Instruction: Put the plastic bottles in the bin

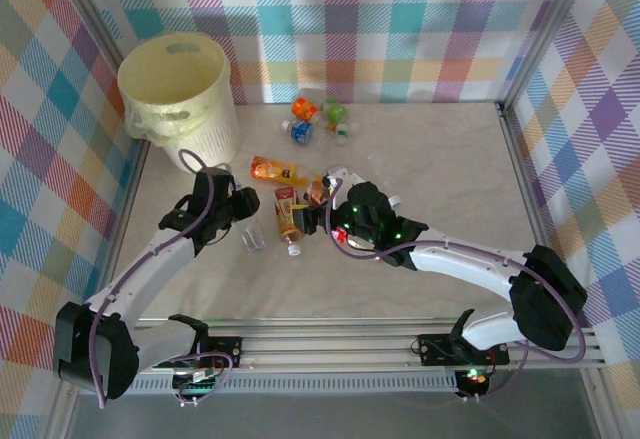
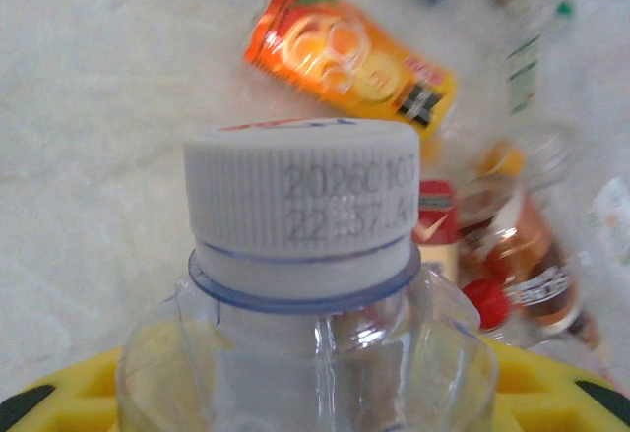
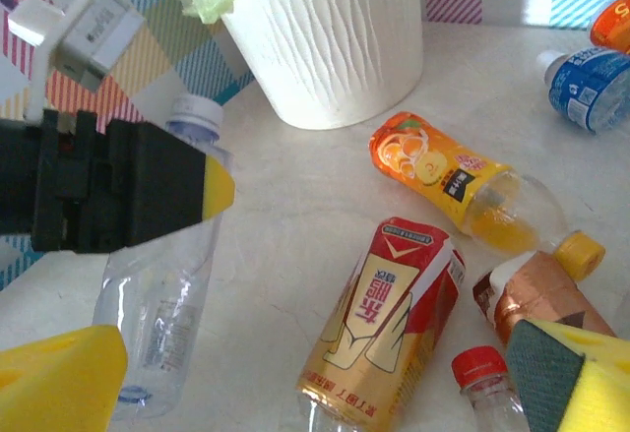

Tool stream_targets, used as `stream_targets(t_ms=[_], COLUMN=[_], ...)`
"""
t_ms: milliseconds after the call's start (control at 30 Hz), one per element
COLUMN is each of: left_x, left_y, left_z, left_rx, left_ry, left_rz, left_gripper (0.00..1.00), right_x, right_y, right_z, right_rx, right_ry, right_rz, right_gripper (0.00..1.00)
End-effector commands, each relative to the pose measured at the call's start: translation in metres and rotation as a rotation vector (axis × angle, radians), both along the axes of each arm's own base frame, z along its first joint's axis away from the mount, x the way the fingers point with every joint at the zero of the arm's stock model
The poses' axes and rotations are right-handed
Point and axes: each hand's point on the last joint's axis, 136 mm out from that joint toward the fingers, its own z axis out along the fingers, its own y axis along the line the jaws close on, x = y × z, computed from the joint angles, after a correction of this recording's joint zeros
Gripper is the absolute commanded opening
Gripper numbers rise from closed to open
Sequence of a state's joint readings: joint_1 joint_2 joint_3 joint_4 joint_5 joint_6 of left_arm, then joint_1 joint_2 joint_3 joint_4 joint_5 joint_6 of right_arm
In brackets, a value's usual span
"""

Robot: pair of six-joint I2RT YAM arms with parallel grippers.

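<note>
The left jaws are closed tight on a clear bottle with a white cap, gripping its body below the neck. It is down at the tabletop, near the bin, which stands in the back left corner. The right jaws gape fully open and hold nothing, hovering over a red-label bottle that lies beside an orange-label bottle. More bottles lie farther back.

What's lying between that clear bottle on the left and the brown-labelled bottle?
A red-and-gold bottle lies flat between the clear bottle and the brown-labelled bottle. The right wrist view shows this best.
</note>
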State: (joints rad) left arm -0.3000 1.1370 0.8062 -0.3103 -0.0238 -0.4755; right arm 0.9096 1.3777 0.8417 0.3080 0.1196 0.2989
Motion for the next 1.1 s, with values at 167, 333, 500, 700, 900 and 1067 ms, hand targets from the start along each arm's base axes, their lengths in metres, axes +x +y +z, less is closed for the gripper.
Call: stream_targets(t_ms=[167,333,500,700,900,1067], left_x=[0.045,0.063,0.08,0.104,0.126,0.143], left_y=[0.011,0.027,0.048,0.071,0.092,0.109], left_z=[0.11,0.154,0.202,0.252,0.285,0.31], left_rx=[-0.165,-0.124,-0.045,0.04,0.054,0.058], left_ry=[-0.271,-0.357,-0.463,-0.589,-0.676,-0.749], left_rz=[0.024,0.076,0.148,0.253,0.346,0.426], left_gripper=[0.42,0.42,0.42,0.42,0.42,0.42], right_x=[0.005,0.002,-0.002,-0.005,-0.008,-0.01], right_y=[-0.006,-0.008,-0.009,-0.013,-0.02,-0.022], right_z=[0.04,0.039,0.038,0.039,0.038,0.037], right_rx=[0.101,0.099,0.1,0.109,0.106,0.102], right_ry=[-0.076,-0.057,-0.039,-0.045,-0.043,-0.028], right_rz=[-0.043,-0.038,-0.03,-0.031,-0.039,-0.039], right_gripper=[1.0,1.0,1.0,1.0,1.0,1.0])
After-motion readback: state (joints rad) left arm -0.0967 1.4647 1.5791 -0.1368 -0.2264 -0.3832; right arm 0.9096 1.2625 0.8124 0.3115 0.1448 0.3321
